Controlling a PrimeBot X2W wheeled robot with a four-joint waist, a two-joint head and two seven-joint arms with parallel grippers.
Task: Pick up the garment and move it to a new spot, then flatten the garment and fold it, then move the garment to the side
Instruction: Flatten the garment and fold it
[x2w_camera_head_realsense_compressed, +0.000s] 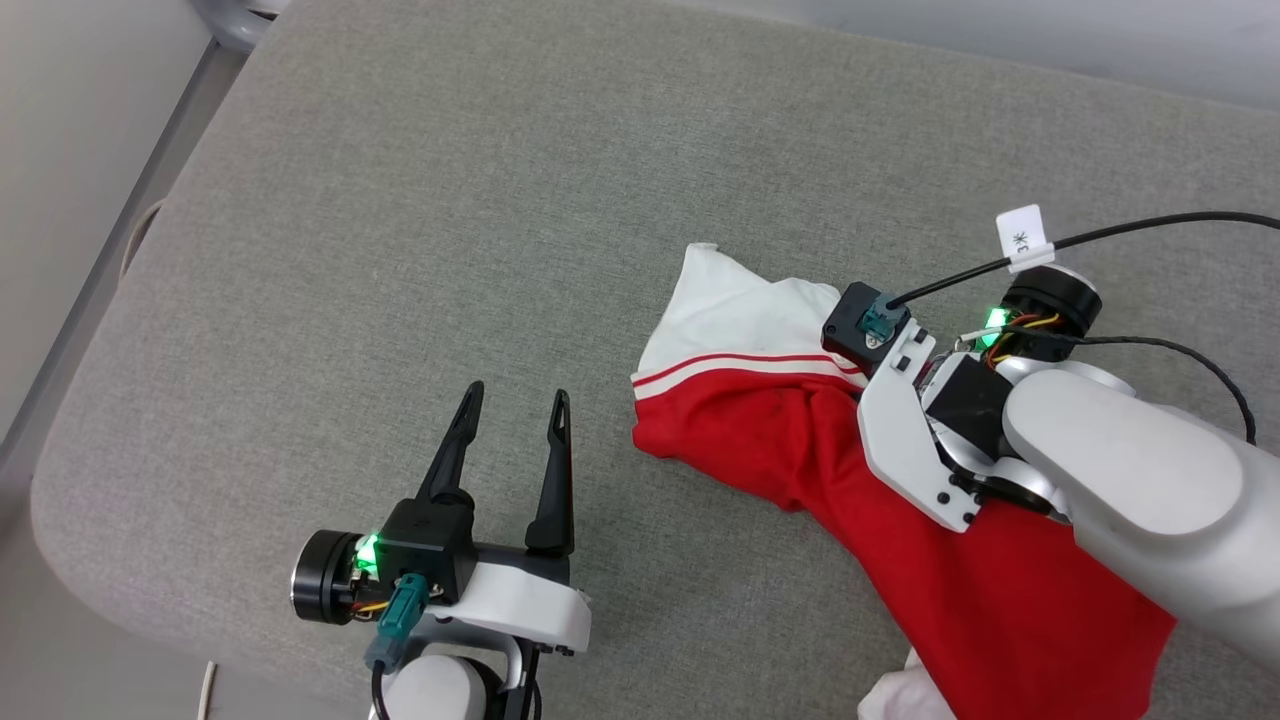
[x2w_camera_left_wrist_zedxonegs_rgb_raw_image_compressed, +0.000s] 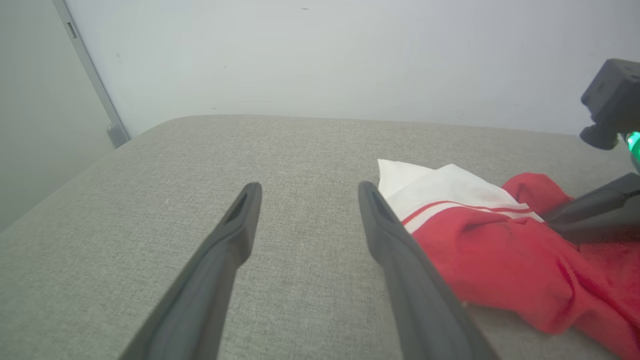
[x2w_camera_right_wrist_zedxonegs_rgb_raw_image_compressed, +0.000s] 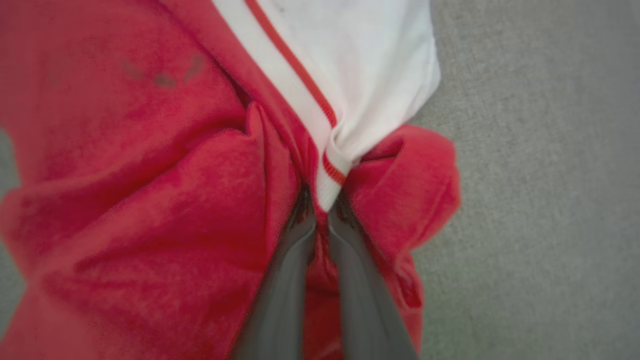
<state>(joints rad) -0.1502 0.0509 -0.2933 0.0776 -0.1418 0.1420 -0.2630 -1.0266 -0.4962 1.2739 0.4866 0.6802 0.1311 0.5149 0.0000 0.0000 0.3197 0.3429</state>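
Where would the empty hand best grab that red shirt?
Probably the white sleeve of the shirt, at its free outer edge, coming from the robot's left. It lies flat facing the open left gripper, while the right gripper pinches the bunched seam beside it.

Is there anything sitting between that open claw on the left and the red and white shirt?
Nothing. In the head view, just a bare strip of grey cushion separates the left gripper from the garment.

Grey woven-fabric cushion (x2w_camera_head_realsense_compressed: 450, 200), rounded corners. Red garment (x2w_camera_head_realsense_compressed: 745, 440) with white striped sleeve lies bunched on it, near right side.
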